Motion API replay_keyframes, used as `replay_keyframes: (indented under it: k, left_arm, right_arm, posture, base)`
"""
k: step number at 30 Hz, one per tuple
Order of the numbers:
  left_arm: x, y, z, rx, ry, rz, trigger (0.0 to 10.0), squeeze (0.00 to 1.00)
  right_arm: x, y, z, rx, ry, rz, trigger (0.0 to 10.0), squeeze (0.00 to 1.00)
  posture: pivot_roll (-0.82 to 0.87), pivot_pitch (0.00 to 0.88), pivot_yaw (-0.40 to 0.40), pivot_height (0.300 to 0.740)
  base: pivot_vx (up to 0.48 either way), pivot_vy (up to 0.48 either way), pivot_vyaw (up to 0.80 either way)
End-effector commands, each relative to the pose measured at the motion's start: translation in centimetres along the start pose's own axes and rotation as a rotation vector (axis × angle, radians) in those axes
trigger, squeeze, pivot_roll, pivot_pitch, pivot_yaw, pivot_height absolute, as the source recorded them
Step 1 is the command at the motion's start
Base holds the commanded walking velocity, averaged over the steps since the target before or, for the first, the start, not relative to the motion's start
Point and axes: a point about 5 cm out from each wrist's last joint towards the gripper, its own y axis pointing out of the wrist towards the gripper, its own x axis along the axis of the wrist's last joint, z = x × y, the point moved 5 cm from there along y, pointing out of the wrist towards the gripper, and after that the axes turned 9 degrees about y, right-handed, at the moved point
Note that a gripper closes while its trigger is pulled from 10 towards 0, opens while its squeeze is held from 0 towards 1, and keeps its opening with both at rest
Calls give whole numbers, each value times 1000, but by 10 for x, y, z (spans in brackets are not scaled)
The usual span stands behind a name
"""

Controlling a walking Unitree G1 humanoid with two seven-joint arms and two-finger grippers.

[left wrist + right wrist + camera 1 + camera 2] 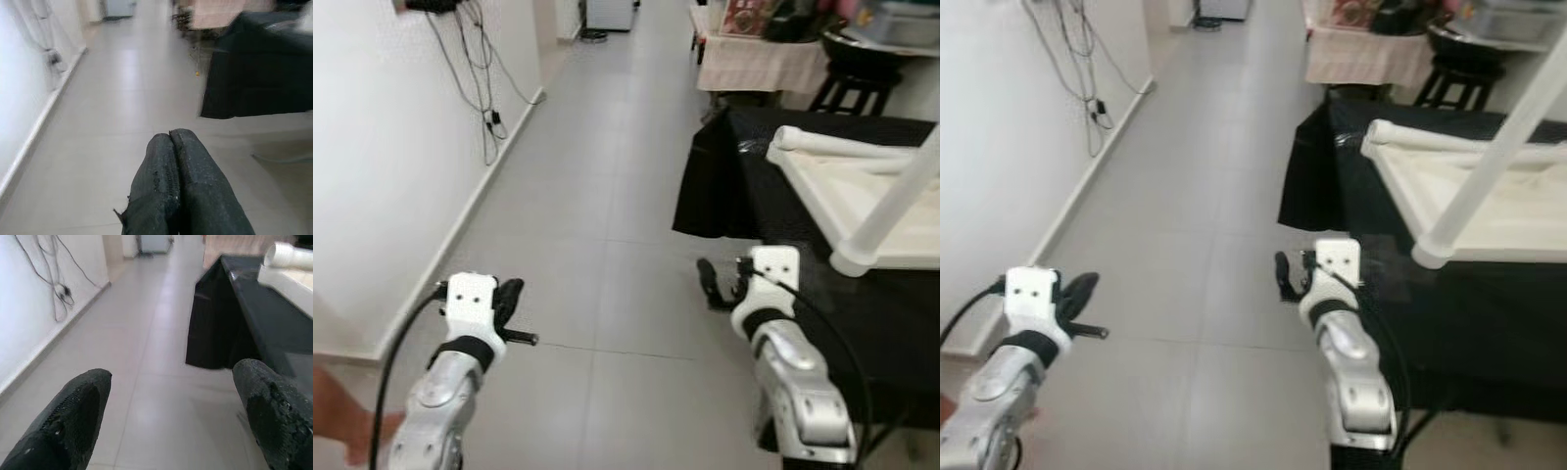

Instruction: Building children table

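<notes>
Head pair: high up, looking forward and down a corridor of pale grey floor tiles [607,196], both silver arms low in the foreground, the black-draped counter [1449,294] at the right; same scene, slightly offset. Left wrist view: low, looking along the left gripper [178,191], fingers pressed together, toward the same floor and black cloth. Right wrist view: low, between the right gripper [171,416] fingers spread wide, close beside the counter edge.
</notes>
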Motion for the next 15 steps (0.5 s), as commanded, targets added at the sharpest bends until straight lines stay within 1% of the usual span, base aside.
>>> replay_keyframes:
  k: [1,2,3,8,15]
  left_arm:
    - [-1,-3,3,4,12,9,10000,0]
    - [0,-5,-3,-16,9,4,10000,0]
    - [0,-5,-3,-16,9,4,10000,0]
    - [-1,-5,-12,-64,32,7,10000,0]
    - [-2,-3,-15,-87,22,4,10000,0]
  right_arm:
    - [-3,2,6,18,3,3,10000,0]
    - [-3,4,7,18,8,3,10000,0]
    - [-3,4,7,18,8,3,10000,0]
    - [-5,9,7,22,24,10,10000,0]
    - [-8,12,10,35,37,23,10000,0]
  posture:
    - [14,77,-31,740]
    - [15,77,-32,740]
    - [15,77,-32,740]
    - [6,73,-29,740]
    - [2,69,-27,740]
  base:
    - [0,0,0]
    - [0,0,0]
    - [0,0,0]
    - [0,0,0]
    - [0,0,0]
